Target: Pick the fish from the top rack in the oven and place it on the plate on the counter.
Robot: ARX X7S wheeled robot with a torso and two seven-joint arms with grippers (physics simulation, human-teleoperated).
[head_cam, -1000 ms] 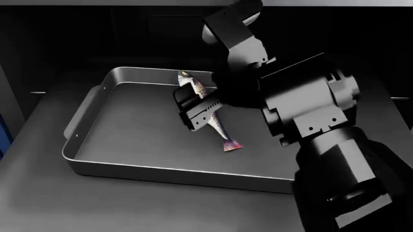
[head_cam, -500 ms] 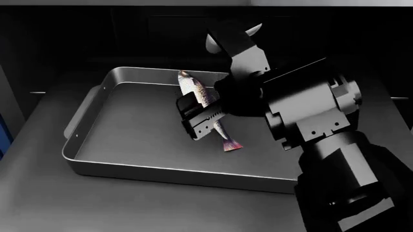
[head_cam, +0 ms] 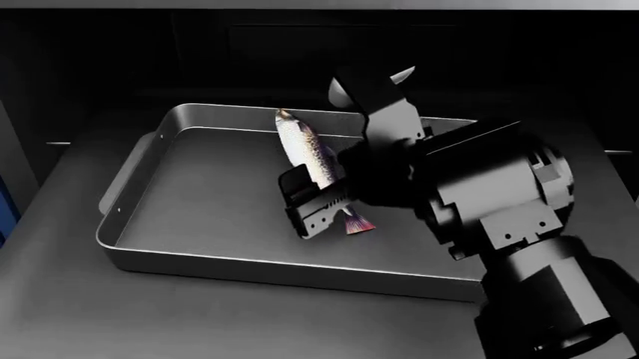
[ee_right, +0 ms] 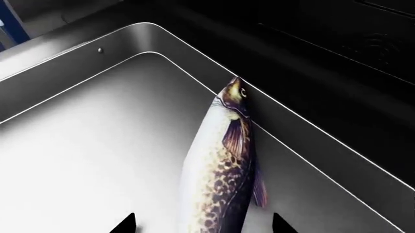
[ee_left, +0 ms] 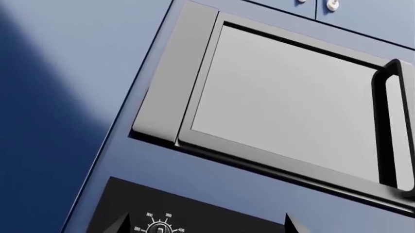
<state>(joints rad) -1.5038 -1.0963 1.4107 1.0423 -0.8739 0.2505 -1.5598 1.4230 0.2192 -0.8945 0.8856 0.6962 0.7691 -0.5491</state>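
I see the fish (ee_right: 220,179) lying in the tray (head_cam: 200,194) inside the oven (head_cam: 120,52), its head at the far rim. My right hand (head_cam: 317,211) is over its tail half, fingers apart. It looks light and slippery, so I would grip mid-body

Microwave door (ee_left: 285,107) w/ handle (ee_left: 391,131), blue cabinetry (ee_left: 71,77).

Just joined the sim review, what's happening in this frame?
The right pincer is inside the oven, poised low over the fish, which lies in the metal tray with its head against the far rim. Its jaws are open, straddling the fish's rear half; nothing is gripped yet. The left arm is idle, its camera facing a microwave door.
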